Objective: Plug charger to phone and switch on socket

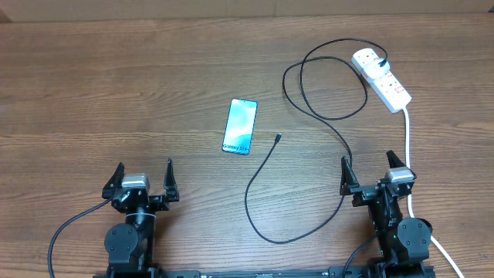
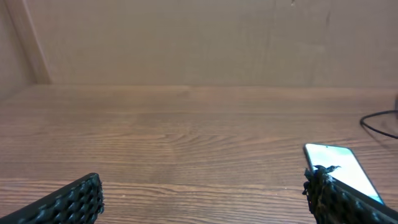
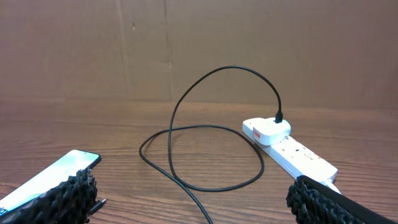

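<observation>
The phone (image 1: 240,126) lies face up mid-table, its light blue-green screen lit; it also shows in the left wrist view (image 2: 341,164) and the right wrist view (image 3: 53,175). The black charger cable (image 1: 309,108) loops across the table, its connector tip (image 1: 277,138) lying free just right of the phone. Its plug (image 1: 372,59) sits in the far end of the white socket strip (image 1: 386,80), also seen in the right wrist view (image 3: 292,151). My left gripper (image 1: 143,185) and right gripper (image 1: 376,176) are both open and empty near the front edge.
The strip's thick white cord (image 1: 409,147) runs down the right side past my right arm. A brown wall (image 3: 199,43) stands behind the wooden table (image 1: 116,93).
</observation>
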Robot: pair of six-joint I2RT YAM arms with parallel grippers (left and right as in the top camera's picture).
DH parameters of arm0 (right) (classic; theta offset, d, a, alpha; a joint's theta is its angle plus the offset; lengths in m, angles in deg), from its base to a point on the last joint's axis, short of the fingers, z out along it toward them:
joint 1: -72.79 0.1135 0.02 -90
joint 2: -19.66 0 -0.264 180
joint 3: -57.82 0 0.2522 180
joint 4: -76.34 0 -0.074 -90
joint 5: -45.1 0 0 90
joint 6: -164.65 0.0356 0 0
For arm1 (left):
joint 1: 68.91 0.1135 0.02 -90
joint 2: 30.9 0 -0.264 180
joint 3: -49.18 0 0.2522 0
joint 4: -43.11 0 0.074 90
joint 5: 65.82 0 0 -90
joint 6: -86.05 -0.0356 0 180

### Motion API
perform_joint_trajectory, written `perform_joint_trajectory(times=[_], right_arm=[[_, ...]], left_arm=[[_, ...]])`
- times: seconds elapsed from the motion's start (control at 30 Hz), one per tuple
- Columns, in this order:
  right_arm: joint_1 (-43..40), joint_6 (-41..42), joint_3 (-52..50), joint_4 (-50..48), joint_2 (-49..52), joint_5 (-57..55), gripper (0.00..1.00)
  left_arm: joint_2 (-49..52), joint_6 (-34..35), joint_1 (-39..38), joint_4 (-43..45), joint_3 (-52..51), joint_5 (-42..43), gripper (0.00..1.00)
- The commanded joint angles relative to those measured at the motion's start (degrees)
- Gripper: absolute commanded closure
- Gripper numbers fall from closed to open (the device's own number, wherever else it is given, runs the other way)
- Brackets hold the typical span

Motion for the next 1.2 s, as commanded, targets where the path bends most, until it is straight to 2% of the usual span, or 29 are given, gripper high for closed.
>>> perform_joint_trajectory(times=[0.0, 0.03, 0.23, 0.27, 0.33, 0.63, 0.87, 1.17], right_arm=[[-0.22, 0.52, -0.57, -0.35, -0.61, -0.72, 0.00], [-0.22, 0.52, -0.57, -0.35, -0.61, -0.72, 0.00], [-0.22, 0.52, -0.57, -0.35, -0.61, -0.72, 0.00], [-0.22, 0.52, -0.57, -0.35, -0.61, -0.72, 0.00], [-0.22, 0.52, -0.57, -0.35, -0.61, -0.70, 0.00], [-0.22, 0.52, -0.57, -0.35, -0.61, -0.70, 0.00], [-0.22, 0.52, -0.57, -0.35, -0.61, -0.72, 0.00], [-0.22, 0.52, -0.57, -0.35, -0.61, -0.70, 0.00]], left_arm=[[-0.61, 4.96, 0.24, 0.44, -0.26, 8.76, 0.00], [-0.61, 9.07, 0.22, 0.74, -0.24, 11.28, 0.01], [-0.61, 28.20, 0.22, 1.20, -0.24, 13.94, 0.01], [-0.61, 33.75, 0.22, 1.18, -0.24, 14.21, 0.00], [-0.61, 37.05, 0.22, 1.18, -0.24, 14.43, 0.00], [-0.61, 38.07, 0.22, 2.99, -0.24, 13.84, 0.01], [-0.61, 38.07, 0.22, 17.86, 0.52, 12.92, 0.00], [0.52, 37.81, 0.22, 18.14, 10.80, 10.14, 0.00]])
